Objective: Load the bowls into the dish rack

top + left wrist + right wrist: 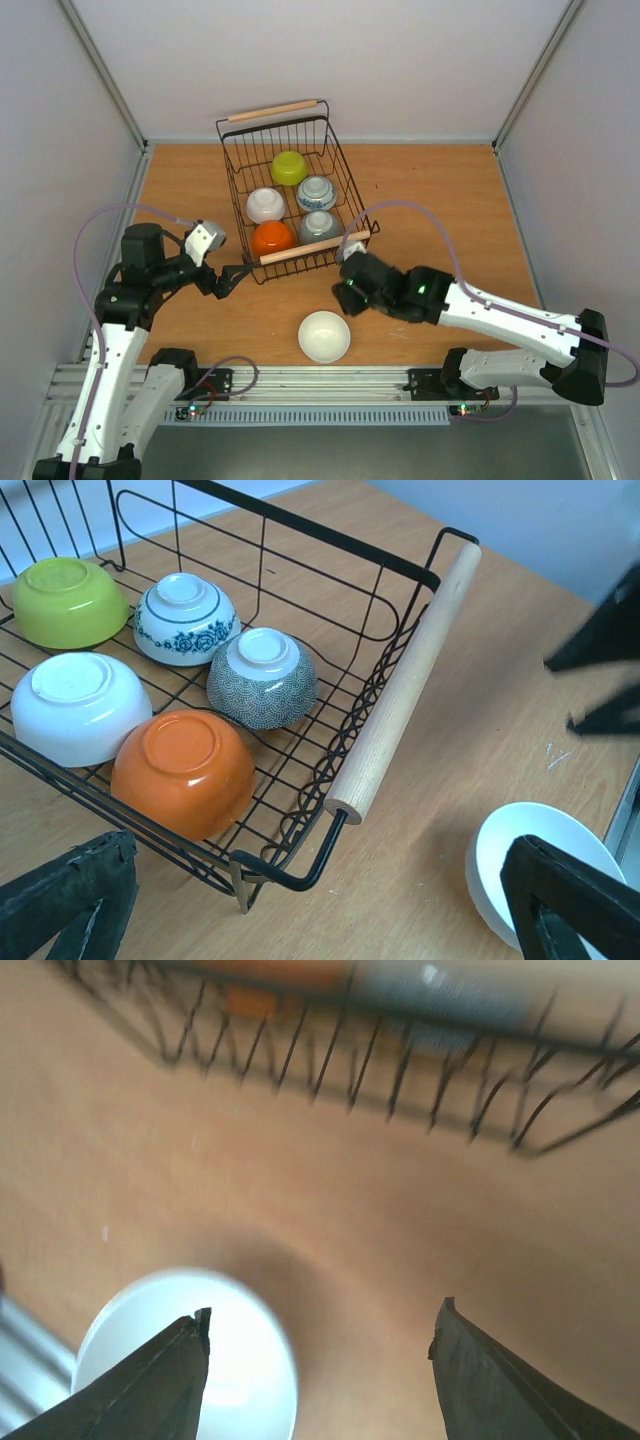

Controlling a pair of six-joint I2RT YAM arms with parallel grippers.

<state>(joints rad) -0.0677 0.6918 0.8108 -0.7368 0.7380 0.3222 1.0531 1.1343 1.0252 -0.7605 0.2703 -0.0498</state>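
Top view with both wrist views: five bowls lie upturned inside the dish rack (340, 165) at the centre-far part of the table (450, 200). The yellow-green bowl (289, 167) is farthest, the blue-and-white bowl (316, 192) and a white bowl (265, 205) sit in the middle, and the grey speckled bowl (319, 227) and orange bowl (272, 239) are against the near wall. The sixth, a loose white bowl (324, 336), stands mouth-up on the table close to its near edge, between the two arms. The right gripper (322, 1312) hangs beyond it with fingers apart and nothing between them. In the blurred right wrist view one finger overlaps the bowl's rim and the other is over bare wood, so the bowl sits off-centre. From this offset the fingers would probably miss the wall or strike the rim. A struck rim could tip the bowl or slide it towards the near table edge. A pinch on a thin glazed wall may also slip during the lift. The transfer must clear the near wooden handle (405, 680), and a low carry could catch it and shift the rack. The left gripper (232, 278), fingers spread wide and empty, waits by the rack's near-left corner, where it could crowd an approach from that side.
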